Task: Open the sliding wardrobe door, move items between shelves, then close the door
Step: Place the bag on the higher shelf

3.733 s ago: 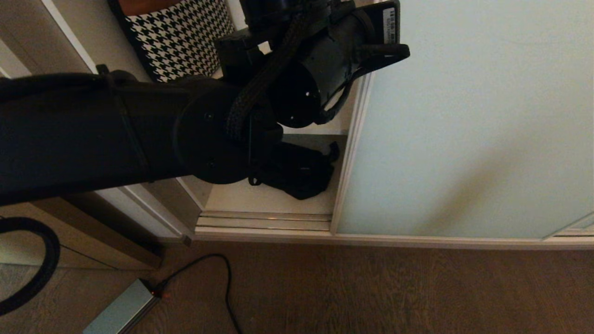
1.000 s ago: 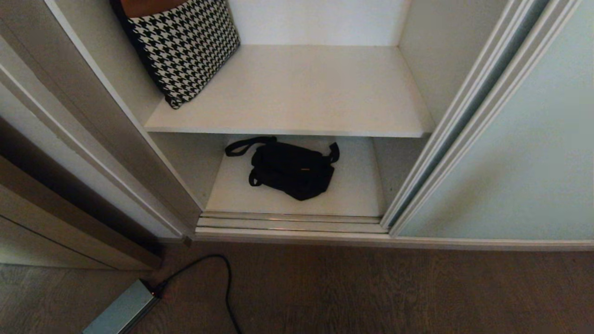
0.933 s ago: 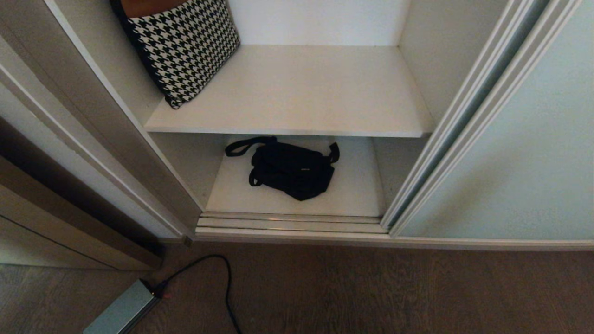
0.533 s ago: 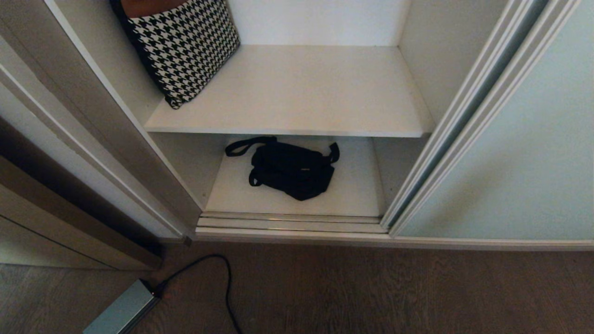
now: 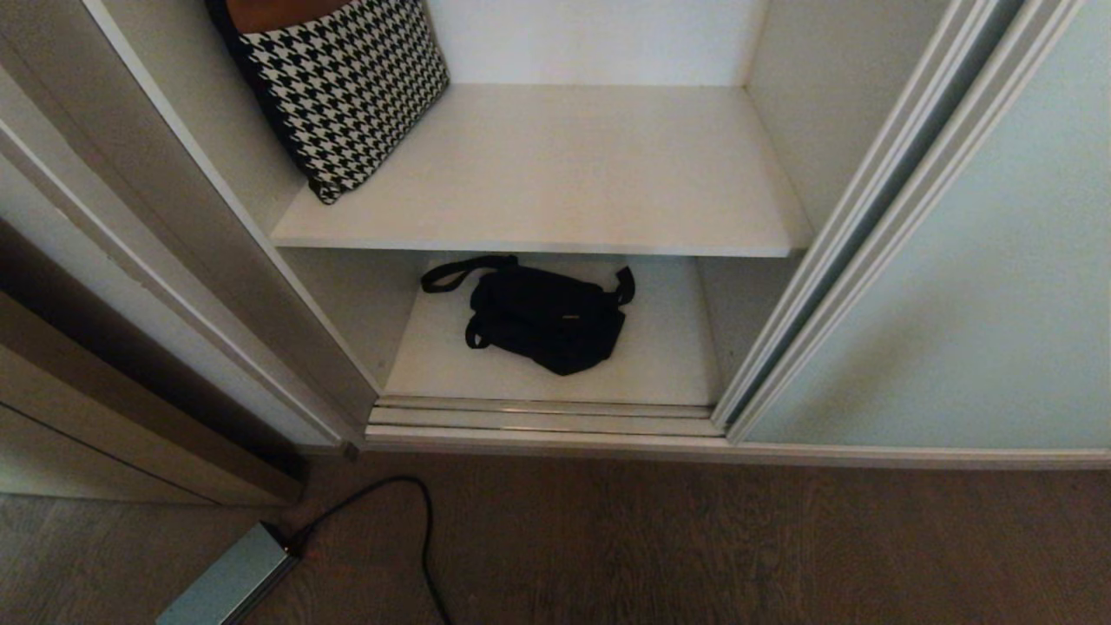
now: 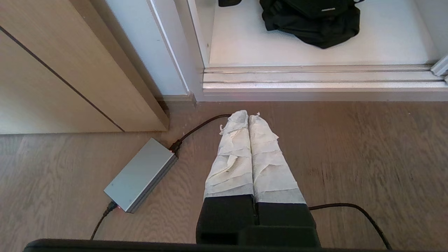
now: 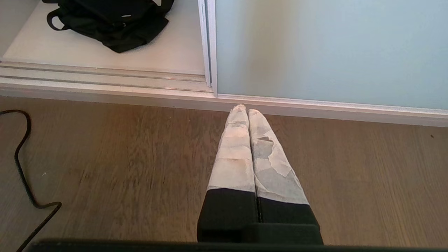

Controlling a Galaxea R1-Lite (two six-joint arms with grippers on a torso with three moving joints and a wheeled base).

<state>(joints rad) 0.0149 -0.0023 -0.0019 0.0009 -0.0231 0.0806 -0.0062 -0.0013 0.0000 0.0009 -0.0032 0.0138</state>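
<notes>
Frosted pale-green glass fills the right side of the wardrobe: the sliding wardrobe door (image 5: 972, 286) stands pushed to the right in its cream frame, and the left bay is open. Inside, the upper of the shelves (image 5: 555, 174) carries a houndstooth bag (image 5: 338, 82) leaning into its back left corner, while a black shoulder bag (image 5: 542, 317) lies slumped on the bottom board (image 5: 668, 365), its strap looped out to the left, just behind the grooved metal floor track (image 5: 542, 417). Neither arm shows from the head camera. The left gripper (image 6: 248, 115) hangs low over the wood floor (image 5: 738, 547) in front of the track — its two tape-wrapped fingers (image 6: 232, 157) pressed flat together with nothing between them. Just beside it on the floor lies a grey power brick (image 6: 141, 175) with a black cable (image 6: 199, 127) plugged into it. The right gripper (image 7: 244, 109) is likewise clamped on nothing, its tips pointing at the bottom rail of the glass door, near that door's leading edge.
</notes>
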